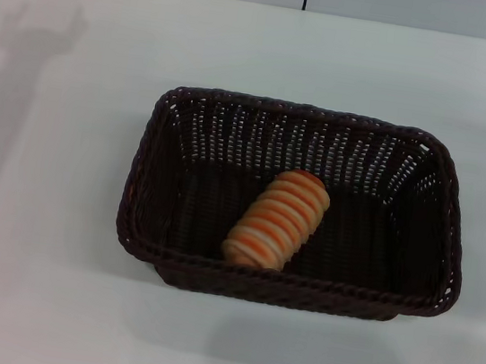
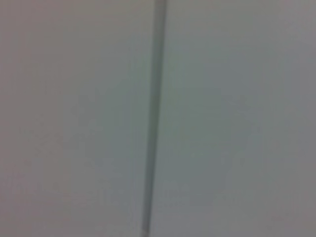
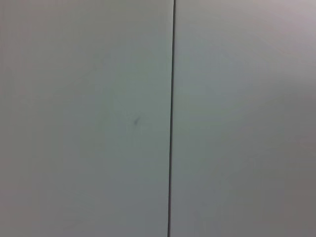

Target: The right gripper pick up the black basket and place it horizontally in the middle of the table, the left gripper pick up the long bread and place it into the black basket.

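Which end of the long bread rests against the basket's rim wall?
The near end of the long bread, touching the front wall of the black basket; its far end points diagonally toward the back wall, stopping short.

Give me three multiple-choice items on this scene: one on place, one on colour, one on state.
1. Where is the long bread?
A. Inside the black basket
B. On the table beside it
C. Held by a pincer

2. Which colours stripe the bread?
A. Green and white
B. Orange and cream
C. Plain brown

3. How does the bread lie?
A. Upright on one end
B. Hanging over the rim
C. Flat, at a diagonal

Answers: 1 A, the basket walls surround it. 2 B, those bands alternate across it. 3 C, it rests on the basket floor, angled.
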Controlling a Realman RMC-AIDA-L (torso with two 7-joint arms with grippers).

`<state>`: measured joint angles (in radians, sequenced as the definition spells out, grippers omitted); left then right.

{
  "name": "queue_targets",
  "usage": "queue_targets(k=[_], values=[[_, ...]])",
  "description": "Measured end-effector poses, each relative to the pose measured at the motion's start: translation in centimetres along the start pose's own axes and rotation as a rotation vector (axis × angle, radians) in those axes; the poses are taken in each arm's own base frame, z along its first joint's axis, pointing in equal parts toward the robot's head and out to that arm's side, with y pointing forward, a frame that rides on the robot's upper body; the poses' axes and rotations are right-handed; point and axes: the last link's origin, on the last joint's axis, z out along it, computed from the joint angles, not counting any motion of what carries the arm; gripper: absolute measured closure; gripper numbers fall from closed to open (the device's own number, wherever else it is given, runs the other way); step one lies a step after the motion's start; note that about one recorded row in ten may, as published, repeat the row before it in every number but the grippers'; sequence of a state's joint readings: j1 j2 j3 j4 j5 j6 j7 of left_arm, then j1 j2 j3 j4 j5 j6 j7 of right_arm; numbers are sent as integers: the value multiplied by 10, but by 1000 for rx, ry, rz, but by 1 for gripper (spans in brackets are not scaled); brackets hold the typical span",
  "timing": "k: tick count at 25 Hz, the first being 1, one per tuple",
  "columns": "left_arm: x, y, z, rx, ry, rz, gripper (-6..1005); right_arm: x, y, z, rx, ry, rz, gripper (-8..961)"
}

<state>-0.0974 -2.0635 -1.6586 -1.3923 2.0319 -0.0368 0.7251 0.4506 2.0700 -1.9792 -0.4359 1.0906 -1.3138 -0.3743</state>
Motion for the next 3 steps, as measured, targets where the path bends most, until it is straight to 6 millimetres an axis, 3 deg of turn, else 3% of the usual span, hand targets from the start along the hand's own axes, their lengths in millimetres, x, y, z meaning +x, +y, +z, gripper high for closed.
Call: queue_targets(k=[3], values=[[-7, -4, -4, 118, 109, 32, 133, 0, 1, 0, 1, 2, 4, 332]])
